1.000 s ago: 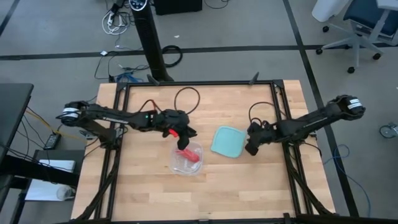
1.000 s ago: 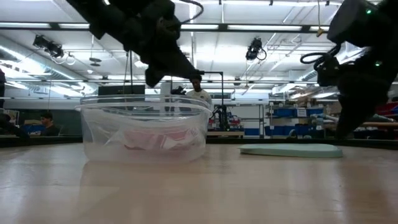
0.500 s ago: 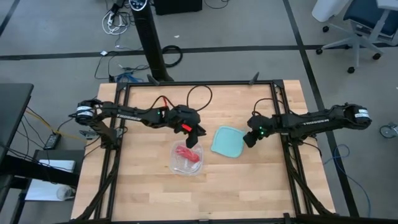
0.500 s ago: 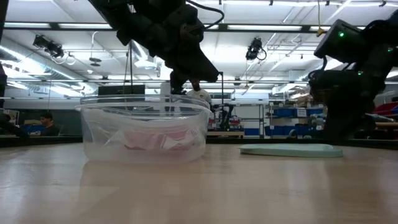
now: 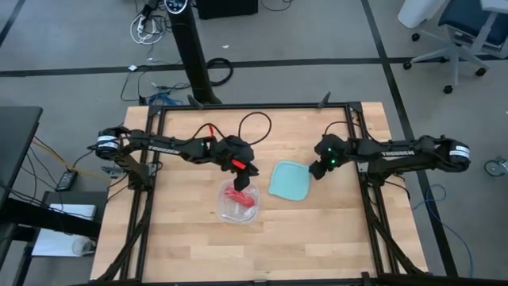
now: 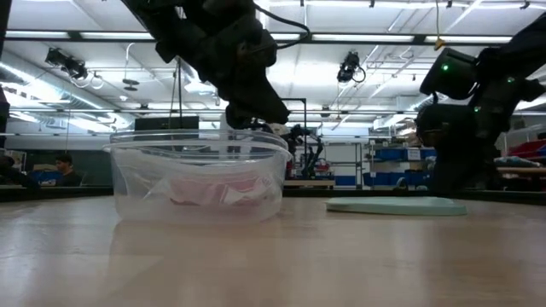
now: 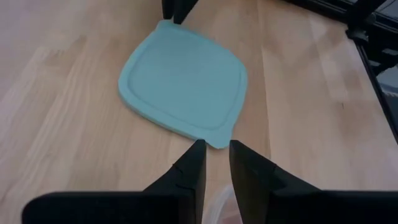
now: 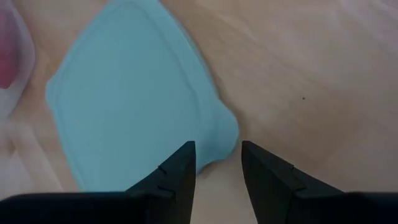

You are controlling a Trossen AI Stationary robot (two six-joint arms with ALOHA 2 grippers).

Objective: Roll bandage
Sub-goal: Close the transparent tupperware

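Note:
The red bandage lies loosely bunched on the bottom of a clear plastic container at the table's middle; through the container's wall it shows pink. My left gripper hovers over the container's far right rim, open by a narrow gap with nothing between its fingers. A light-blue lid lies flat to the right. My right gripper stands open above the lid's far right corner, the lid's corner tab just ahead of its fingers.
The container and the lid sit side by side on the wooden table. A dark frame borders the table's sides and far edge. Cables loop near the far edge. People show in the room behind.
My left gripper has shifted a little toward the table's right, over the container's far right rim. My right gripper has swung from the lid's right edge toward the far edge and rolled, ending at the lid's far right corner. The bandage stays in the container.

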